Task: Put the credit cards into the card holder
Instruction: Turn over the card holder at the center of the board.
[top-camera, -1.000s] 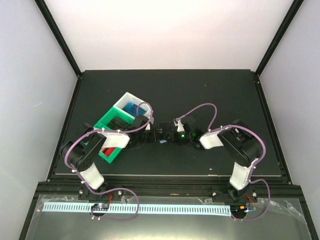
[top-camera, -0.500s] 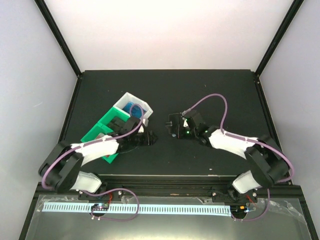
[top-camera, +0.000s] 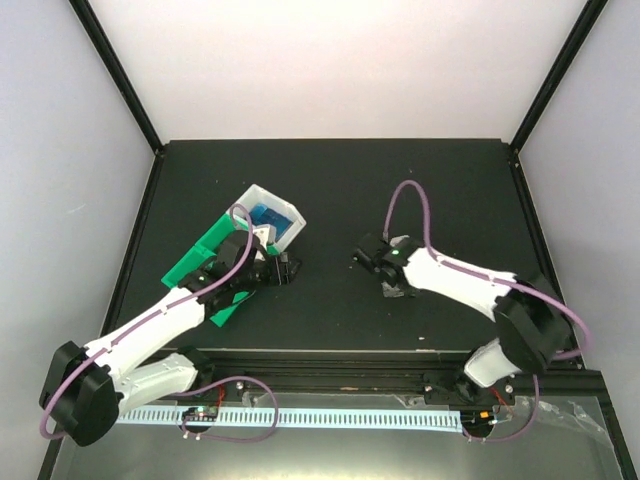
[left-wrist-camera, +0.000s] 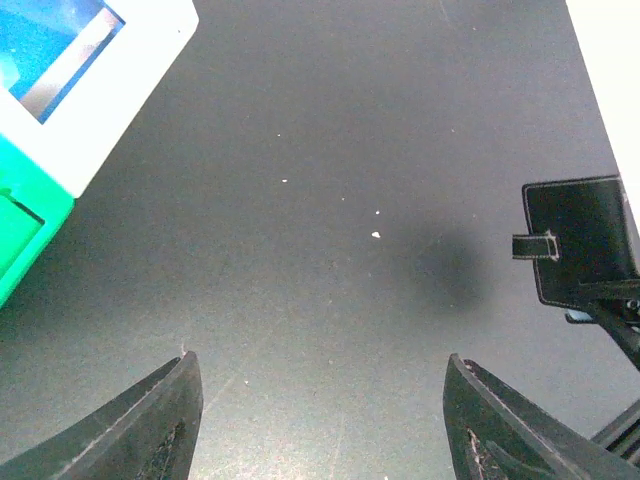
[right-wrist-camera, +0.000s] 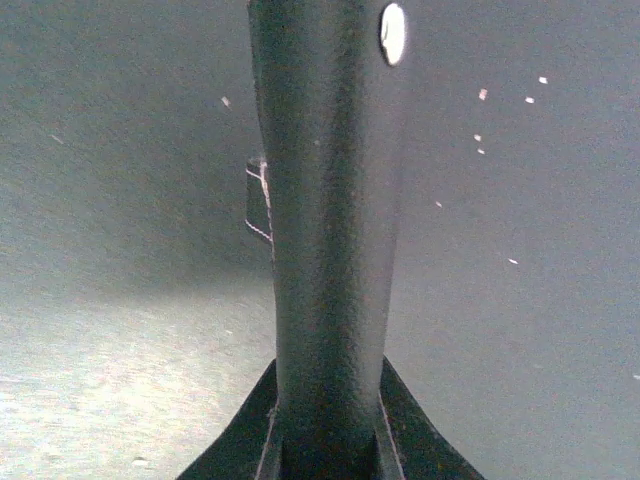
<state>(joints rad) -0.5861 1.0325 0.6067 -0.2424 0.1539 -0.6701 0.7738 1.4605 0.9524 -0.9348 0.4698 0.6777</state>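
Against the view one second prior, both arms had unfolded from a huddle at the centre of the bench (top-camera: 400, 190) and drawn apart. The left arm (top-camera: 160, 320) reached toward 2 o'clock. The right arm (top-camera: 460, 280) lay stretched at 3 o'clock.

The left gripper (left-wrist-camera: 320, 400) stood wide open and empty, just beside the white tray (top-camera: 258, 192) and the green tray (top-camera: 200, 255). The right gripper (top-camera: 362, 256) was clamped tight on the card holder (left-wrist-camera: 580, 245), held just off centre at 3 o'clock, with its black outside and strap showing. Blue cards (top-camera: 268, 215) lay in the white tray.

Judgement: one arm now secured the holder, and the other was freed to fetch cards. The edge of a light blue card was seen in the holder.

Room: pale walls (top-camera: 340, 70) and dark corner posts. Bench surface: matt black, with a few white specks (left-wrist-camera: 376, 235).
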